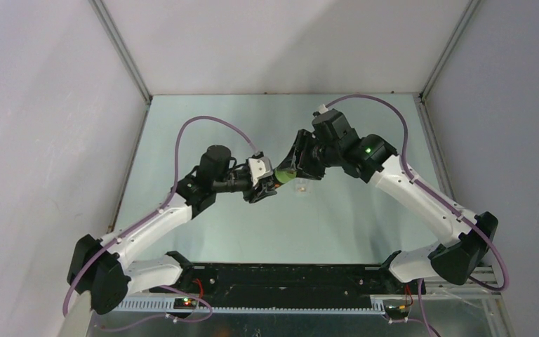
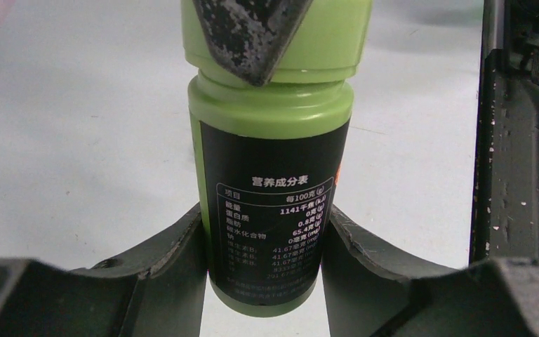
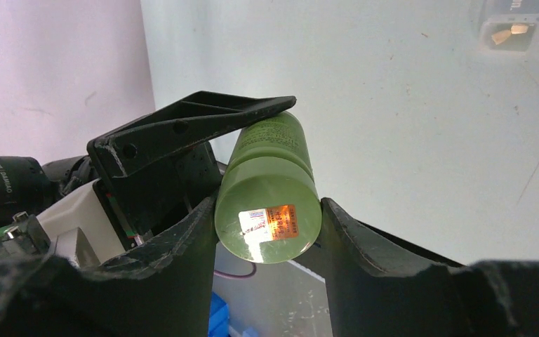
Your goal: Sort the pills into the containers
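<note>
A green bottle [image 1: 283, 175] with a black label hangs sideways above the table, held from both ends. My left gripper [image 1: 267, 184] is shut on the bottle's body [image 2: 274, 126], one finger on each side of the label near its base. My right gripper [image 3: 268, 210] is shut on the cap end [image 3: 270, 175], whose round top with an orange sticker faces the right wrist camera. The containers [image 1: 300, 186], a small clear box, rest on the table just right of the bottle. In the right wrist view the clear box [image 3: 509, 31] holds an orange pill [image 3: 503, 35].
Grey enclosure walls [image 1: 56, 105] close in the pale table on the left, back and right. The black base rail [image 1: 274, 277] runs along the near edge. A blue bin [image 3: 219, 316] shows below in the right wrist view. Purple cables loop above both arms.
</note>
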